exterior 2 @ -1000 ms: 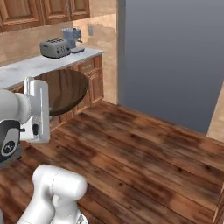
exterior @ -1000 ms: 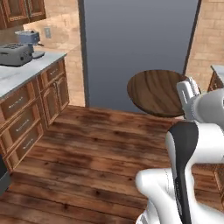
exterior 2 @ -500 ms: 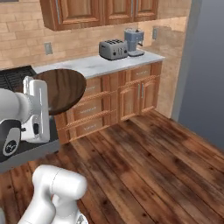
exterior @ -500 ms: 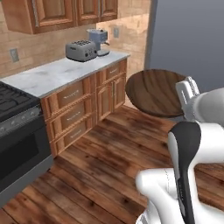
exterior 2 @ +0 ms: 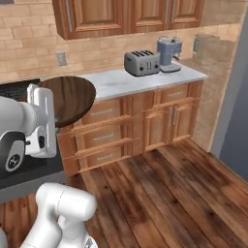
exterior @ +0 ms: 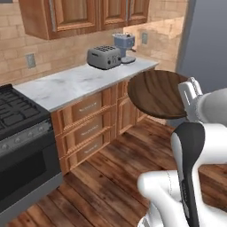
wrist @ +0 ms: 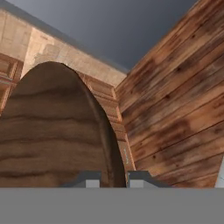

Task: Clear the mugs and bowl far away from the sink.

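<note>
The dark brown bowl (exterior 2: 70,97) hangs in the air at the left, its open inside turned upward, up against the arm's white hand; the grasping end of the hand sits behind the bowl, so the grip itself cannot be made out; farther off, a marble-topped bench (exterior 2: 145,77) runs along the brick wall; on it a silver toaster (exterior 2: 142,62) stands just left of a blue-grey coffee machine (exterior 2: 169,54); wooden drawers (exterior 2: 104,135) lie beneath, wall cabinets (exterior 2: 131,17) above; plank floor (exterior 2: 169,193) spreads near and right.
</note>
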### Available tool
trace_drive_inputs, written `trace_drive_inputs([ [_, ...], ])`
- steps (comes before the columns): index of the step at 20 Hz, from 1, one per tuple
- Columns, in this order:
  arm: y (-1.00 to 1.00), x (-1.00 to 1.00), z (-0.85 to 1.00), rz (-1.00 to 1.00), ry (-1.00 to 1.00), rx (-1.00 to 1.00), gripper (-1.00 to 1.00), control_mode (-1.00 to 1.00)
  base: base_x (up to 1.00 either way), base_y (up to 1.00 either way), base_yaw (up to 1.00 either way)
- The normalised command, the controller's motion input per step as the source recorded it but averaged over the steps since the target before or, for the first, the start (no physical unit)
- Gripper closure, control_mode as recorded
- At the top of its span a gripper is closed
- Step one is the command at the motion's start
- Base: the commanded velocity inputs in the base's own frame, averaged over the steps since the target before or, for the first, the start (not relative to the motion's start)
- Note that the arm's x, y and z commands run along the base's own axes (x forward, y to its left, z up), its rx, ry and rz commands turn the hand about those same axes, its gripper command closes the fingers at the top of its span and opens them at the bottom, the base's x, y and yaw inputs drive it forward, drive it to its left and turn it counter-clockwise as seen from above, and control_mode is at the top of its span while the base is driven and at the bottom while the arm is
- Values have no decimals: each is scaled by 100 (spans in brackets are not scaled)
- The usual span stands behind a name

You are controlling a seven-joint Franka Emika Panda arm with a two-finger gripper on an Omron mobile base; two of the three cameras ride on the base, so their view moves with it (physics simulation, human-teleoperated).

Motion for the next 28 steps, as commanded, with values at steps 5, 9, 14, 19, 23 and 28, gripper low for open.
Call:
trace_drive_inputs([
  [5,0,0,0,0,0,0,100,100,100,-5,36],
  [9,0,0,0,0,0,0,100,100,100,-29,52],
  [14,0,0,0,0,0,0,100,100,100,-42,48],
  [19,0,0,0,0,0,0,100,100,100,-49,41],
  [23,0,0,0,0,0,0,100,100,72,-61,31],
  [28,0,0,0,0,0,0,100,100,74,-20,21],
])
